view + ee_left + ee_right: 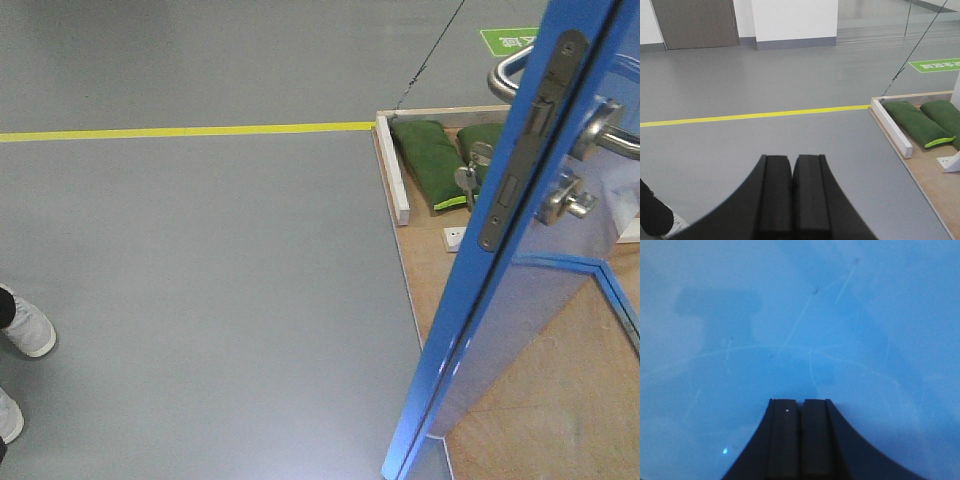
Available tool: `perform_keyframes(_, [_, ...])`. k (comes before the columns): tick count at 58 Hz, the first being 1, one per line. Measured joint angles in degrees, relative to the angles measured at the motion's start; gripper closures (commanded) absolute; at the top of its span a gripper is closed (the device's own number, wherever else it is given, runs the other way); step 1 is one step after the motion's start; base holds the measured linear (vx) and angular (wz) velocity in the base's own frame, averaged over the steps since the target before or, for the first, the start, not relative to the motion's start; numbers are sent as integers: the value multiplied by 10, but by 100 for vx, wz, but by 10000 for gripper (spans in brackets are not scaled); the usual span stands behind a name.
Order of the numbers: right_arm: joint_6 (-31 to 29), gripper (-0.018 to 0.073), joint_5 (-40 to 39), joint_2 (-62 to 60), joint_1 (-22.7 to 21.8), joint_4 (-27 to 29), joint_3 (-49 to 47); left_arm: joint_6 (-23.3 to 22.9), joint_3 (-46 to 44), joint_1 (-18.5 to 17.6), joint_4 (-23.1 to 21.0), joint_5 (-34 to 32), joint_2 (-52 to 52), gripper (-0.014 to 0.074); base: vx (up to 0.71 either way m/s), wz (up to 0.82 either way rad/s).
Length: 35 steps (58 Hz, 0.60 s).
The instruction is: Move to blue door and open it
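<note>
Grey floor [200, 300], glossy blue door [465, 320] ajar

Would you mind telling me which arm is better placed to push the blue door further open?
The right. The right gripper, fingers closed, faces the blue door, whose panel fills its wrist view. The left gripper, also closed, points at grey floor, with no door ahead of it.

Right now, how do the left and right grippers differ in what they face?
The left gripper points over grey floor toward the yellow line; the right gripper faces the blue door, which fills its view. The left gripper's view shows green sandbags at its right; the right gripper's shows only scratched blue panel. Both are shut and hold nothing.
</note>
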Motion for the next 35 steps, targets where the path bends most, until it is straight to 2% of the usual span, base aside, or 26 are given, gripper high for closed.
perform_keyframes(19, [0,547,-24,25,43,-7,0,0,0,0,0,0,0,524,0,0])
perform_keyframes(35, [0,547,-31,31,50,-10,1,0,0,0,0,0,0,524,0,0])
